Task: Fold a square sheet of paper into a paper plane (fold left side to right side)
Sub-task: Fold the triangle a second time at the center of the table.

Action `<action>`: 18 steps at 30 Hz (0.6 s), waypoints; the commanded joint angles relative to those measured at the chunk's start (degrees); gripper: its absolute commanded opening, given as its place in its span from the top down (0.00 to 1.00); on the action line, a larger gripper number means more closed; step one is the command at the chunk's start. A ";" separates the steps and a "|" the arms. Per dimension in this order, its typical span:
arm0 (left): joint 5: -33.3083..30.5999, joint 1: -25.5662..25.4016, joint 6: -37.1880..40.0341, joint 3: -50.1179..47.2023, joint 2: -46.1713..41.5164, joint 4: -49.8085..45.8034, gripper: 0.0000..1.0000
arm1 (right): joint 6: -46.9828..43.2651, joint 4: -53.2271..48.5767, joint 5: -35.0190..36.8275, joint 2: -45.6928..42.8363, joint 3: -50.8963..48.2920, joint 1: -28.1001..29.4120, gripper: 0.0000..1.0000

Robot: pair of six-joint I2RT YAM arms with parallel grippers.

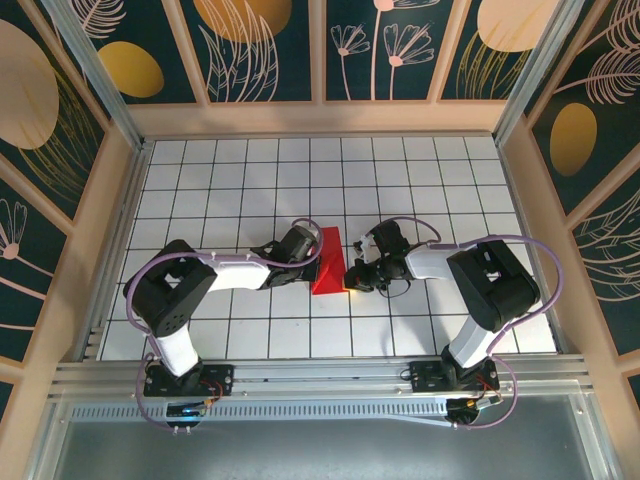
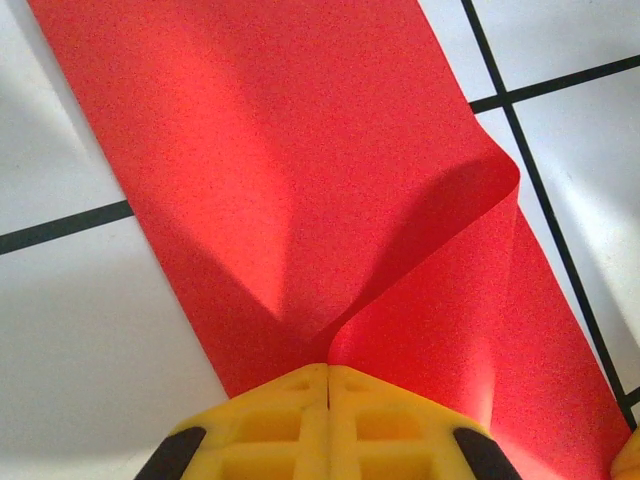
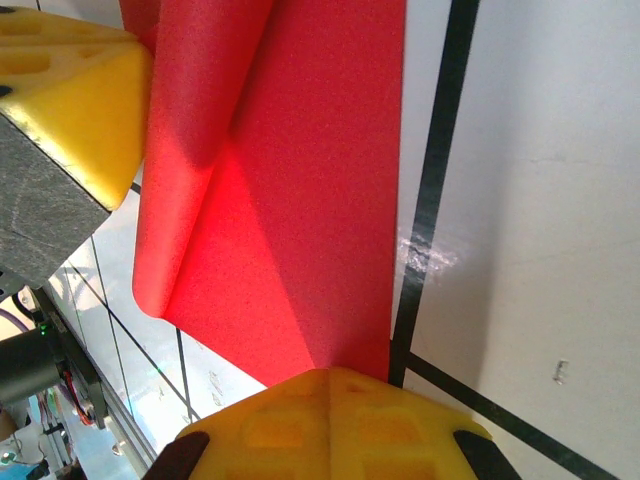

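Where two robot arms (image 1: 240, 272) reach inward from the near edge, a white table (image 1: 250, 170) ruled by thin black lines into square tiles is seen from above. At its middle, between the arms, the red paper (image 1: 327, 262) is partly folded over. The sheet is thin and matte with a fine grain, and one layer is bowed up in a smooth curl rather than creased flat. The left gripper (image 2: 328, 372), with blocky yellow fingers, is pressed together with the paper's left side pinched in it. The right gripper (image 3: 325, 378) is likewise closed, with the paper's right side pinched.
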 commanded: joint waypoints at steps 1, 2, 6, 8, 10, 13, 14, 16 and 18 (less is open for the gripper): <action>0.90 0.45 1.31 0.97 1.68 0.07 1.00 | -0.80 -2.99 2.84 2.03 -0.14 0.46 1.00; 1.16 0.43 1.50 0.90 1.92 0.09 1.00 | -0.86 -2.98 2.60 1.82 0.14 0.48 1.00; 2.32 0.44 1.88 0.86 3.12 -0.06 1.00 | -0.66 -3.14 1.79 -0.86 1.42 0.37 1.00; 2.58 0.46 1.90 0.86 3.51 -0.19 1.00 | -0.37 -3.04 1.35 -2.88 2.02 0.22 1.00; 2.68 0.47 1.90 0.77 3.62 -0.17 1.00 | 0.08 -2.94 0.53 -5.02 2.53 -0.45 1.00; 2.73 0.44 1.90 0.90 3.65 -0.26 1.00 | 1.43 -1.32 -1.58 -6.59 2.77 -1.51 1.00; 2.75 0.43 1.88 0.97 3.71 -0.26 1.00 | 2.22 -0.23 -2.10 -6.69 2.86 -1.52 1.00; 2.71 0.48 1.89 0.94 3.67 -0.26 1.00 | 4.40 2.90 -2.67 -6.01 3.12 -1.54 1.00; 2.75 0.43 1.90 0.95 3.71 -0.32 1.00 | 6.47 5.66 -2.83 -4.69 3.72 -1.55 1.00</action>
